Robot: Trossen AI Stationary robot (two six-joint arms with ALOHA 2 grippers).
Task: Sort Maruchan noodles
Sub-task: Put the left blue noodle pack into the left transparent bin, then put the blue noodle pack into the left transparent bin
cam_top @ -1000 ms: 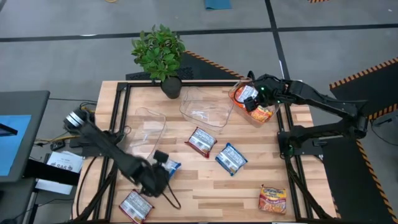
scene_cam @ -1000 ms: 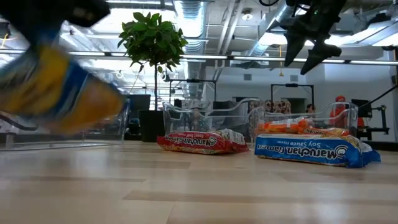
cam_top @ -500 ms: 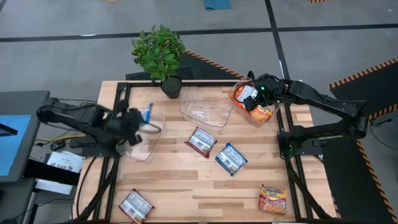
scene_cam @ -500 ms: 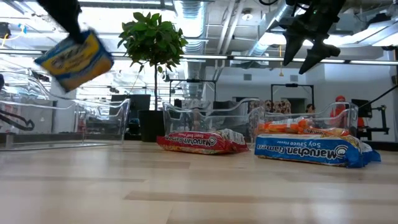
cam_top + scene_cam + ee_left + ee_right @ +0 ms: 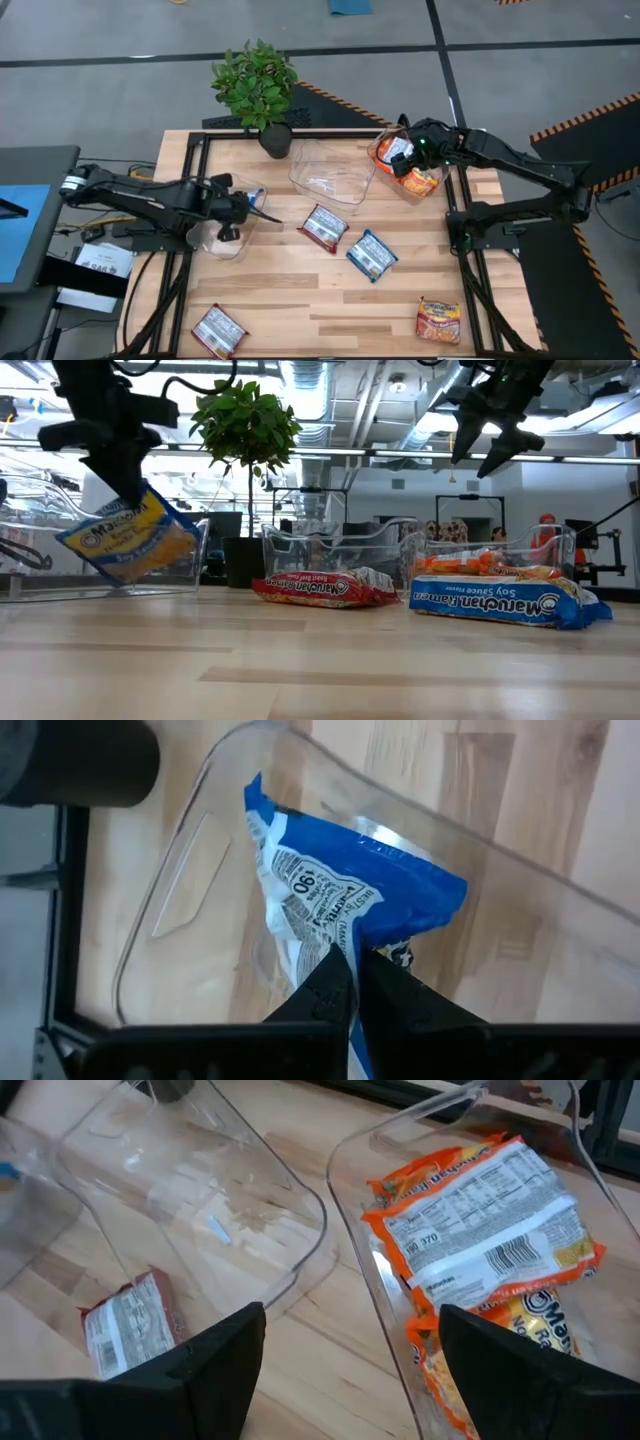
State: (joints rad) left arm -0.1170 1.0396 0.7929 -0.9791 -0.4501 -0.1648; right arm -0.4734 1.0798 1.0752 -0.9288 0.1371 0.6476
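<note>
Sorting partly done: left claw (image 5: 352, 982) pinching blue-and-white crinkly packet (image 5: 340, 900) over left clear plastic bin (image 5: 240, 215); right claw (image 5: 345, 1342) spread above orange packets (image 5: 490, 1210); four packets loose on tabletop (image 5: 300, 290).

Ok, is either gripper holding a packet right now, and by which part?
The left gripper pinches the blue packet by one end, over the left clear bin. The right gripper is open and empty above the bin of orange packets.

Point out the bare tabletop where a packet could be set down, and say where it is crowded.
Free wood: the near strip between the red packet and the orange packet, and the stretch between the middle bin and the right arm's base. Crowded: the centre, around the red and blue packets, and the left bin, where the left hand holds a blue packet.
</note>
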